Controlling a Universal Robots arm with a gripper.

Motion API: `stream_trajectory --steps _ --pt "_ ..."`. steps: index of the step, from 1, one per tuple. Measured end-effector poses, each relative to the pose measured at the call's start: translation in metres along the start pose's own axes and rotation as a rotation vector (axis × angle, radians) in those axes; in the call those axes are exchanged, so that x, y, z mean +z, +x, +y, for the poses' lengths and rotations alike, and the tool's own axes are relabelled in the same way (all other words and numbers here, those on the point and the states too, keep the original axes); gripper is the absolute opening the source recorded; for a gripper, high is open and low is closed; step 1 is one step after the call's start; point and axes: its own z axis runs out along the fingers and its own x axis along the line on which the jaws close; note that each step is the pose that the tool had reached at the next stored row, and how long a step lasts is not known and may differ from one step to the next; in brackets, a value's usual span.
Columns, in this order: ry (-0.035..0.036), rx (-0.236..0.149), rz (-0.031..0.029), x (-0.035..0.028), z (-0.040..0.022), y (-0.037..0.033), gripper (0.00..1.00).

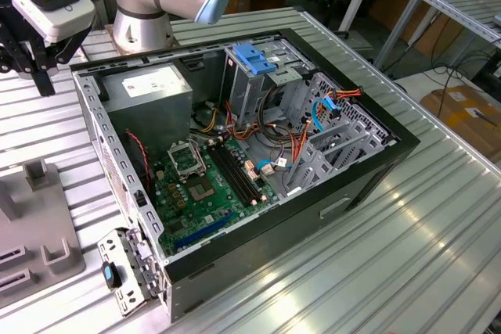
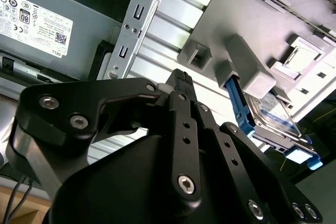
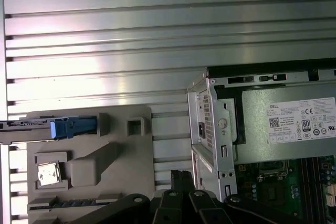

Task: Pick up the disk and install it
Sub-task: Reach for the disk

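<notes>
Table (image 1: 438,217): slatted aluminium, flat, carrying everything else. Open strips run around the case.
Case (image 1: 313,220): lies on its side with the panel off. Its sheet-metal rim stands up as a thin, hard edge facing the fixture.
Case interior: crowded with the power supply (image 1: 149,87), the board, a tall grey cage (image 1: 250,84) and loose cables. I judge the room for moving in there to be tight, with the cables a snag risk.
Fixture (image 3: 121,150): grey block on the table just beside the case, at the exterior view's left. A bare strip of table lies between the two.
Disk (image 2: 270,114): stands on edge in a slot of the fixture, with the blue frame along its edge. Grey blocks close in on both sides of it.
Disk handling, as judged: stiff, dense for its size and sensitive to knocks. The metal faces look smooth and may slip, and the plastic frame may flex.
Hold point, as judged: across the two flat faces, on the part exposed above the blocks, not on the frame alone.
Gripper (image 2: 181,85): hangs above the table near the case corner, apart from the disk. It carries nothing, and I cannot tell whether it is wide or narrow.
</notes>
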Motion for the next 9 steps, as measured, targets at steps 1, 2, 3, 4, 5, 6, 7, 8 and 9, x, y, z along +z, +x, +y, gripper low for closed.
stream_trajectory --steps 1,2,3,4,5,6,7,8,9 --pt "0.0 0.0 0.0001 0.0 0.0 0.0001 0.11" --pt "0.0 0.0 0.0001 0.0 0.0 0.0001 0.11" --pt "0.0 0.0 0.0 0.0 0.0 0.0006 0.11" --pt "0.0001 0.0 0.0001 -0.0001 -0.0001 0.001 0.11" --pt "0.0 0.0 0.0001 0.0 -0.0001 0.0015 0.11" --pt "0.0 0.0 0.0 -0.0001 -0.0002 0.0021 0.11" --pt "0.0 0.0 0.0 -0.0001 -0.0002 0.0028 0.11" --pt "0.0 0.0 0.0 -0.0001 -0.0003 0.0037 0.11" --pt "0.0001 0.0 0.0001 -0.0002 -0.0004 0.0052 0.11"
